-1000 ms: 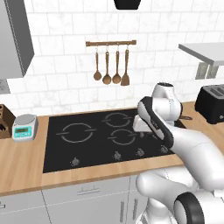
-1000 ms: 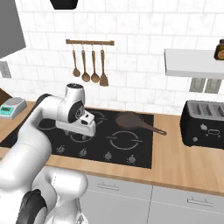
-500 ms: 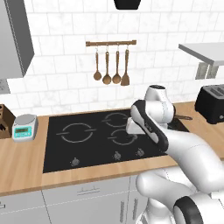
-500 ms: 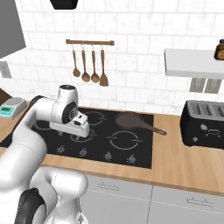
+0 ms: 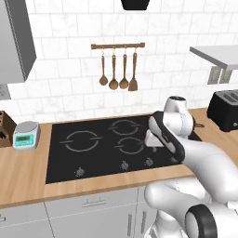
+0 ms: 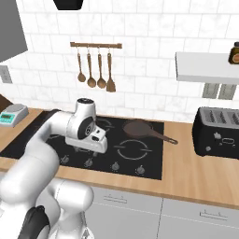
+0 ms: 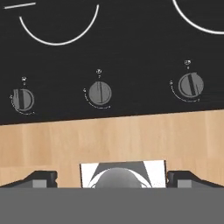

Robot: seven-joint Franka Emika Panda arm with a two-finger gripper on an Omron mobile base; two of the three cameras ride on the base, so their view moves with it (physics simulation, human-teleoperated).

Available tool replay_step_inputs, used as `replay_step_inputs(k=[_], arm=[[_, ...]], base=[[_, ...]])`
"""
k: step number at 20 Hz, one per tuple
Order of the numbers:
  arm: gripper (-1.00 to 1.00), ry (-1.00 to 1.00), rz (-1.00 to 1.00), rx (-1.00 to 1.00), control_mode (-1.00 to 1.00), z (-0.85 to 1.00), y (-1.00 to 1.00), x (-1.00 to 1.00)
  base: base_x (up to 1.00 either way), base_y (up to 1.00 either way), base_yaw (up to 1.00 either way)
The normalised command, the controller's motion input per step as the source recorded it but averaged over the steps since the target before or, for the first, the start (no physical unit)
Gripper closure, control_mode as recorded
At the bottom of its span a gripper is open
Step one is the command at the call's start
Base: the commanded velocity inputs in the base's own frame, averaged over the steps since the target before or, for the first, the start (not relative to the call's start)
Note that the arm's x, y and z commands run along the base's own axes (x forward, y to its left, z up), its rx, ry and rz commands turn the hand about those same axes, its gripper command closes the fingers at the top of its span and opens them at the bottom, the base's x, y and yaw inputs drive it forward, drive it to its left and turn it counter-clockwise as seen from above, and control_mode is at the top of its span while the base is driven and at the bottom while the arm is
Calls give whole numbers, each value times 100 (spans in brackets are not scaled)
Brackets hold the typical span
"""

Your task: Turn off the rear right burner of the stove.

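Progress is early, as I read it: I have the gripper (image 6: 92, 151) hanging above the front part of the stove (image 5: 93, 158), over the knob row, with no knob touched yet. In the hand view three knobs sit ahead of my fingertips (image 7: 41, 178): a left knob (image 7: 23, 99), a middle knob (image 7: 100, 93) and a right knob (image 7: 190, 85), whose pointer bar is tilted slightly more than the others. The tips stand wide apart at the two bottom corners of that view, so the jaws are spread with nothing between them.

The rear right burner (image 6: 140, 127) lies at the back right of the cooktop, under the dark brown pan (image 6: 138, 129) whose handle reaches toward the toaster (image 6: 218, 132). I judge everything is left to do: choose the knob that serves that burner, come down on it, close and turn it to off.

Writing: each knob has a tiny symbol above it and a faint arc of marks, too small for me to read. The small scale (image 5: 25, 135) on the left counter shows a pale display, unreadable. No brand is visible anywhere.
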Motion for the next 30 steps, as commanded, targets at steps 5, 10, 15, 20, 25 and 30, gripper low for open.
replay_step_inputs(k=[5, 10, 15, 20, 25, 30], arm=[[-100, 0, 0, 0, -100, -35, -74, 6], [-100, 0, 0, -3, -100, -35, -41, 18], [-100, 0, 0, -5, -100, -39, -34, 31], [-100, 0, 0, -6, -100, -36, -29, 24], [-100, 0, 0, -4, -100, -28, -8, 31], [-100, 0, 0, -1, -100, -21, -2, 24]], base=[[0, 0, 0], [0, 0, 0], [0, 0, 0], [0, 0, 0], [0, 0, 0], [0, 0, 0]])
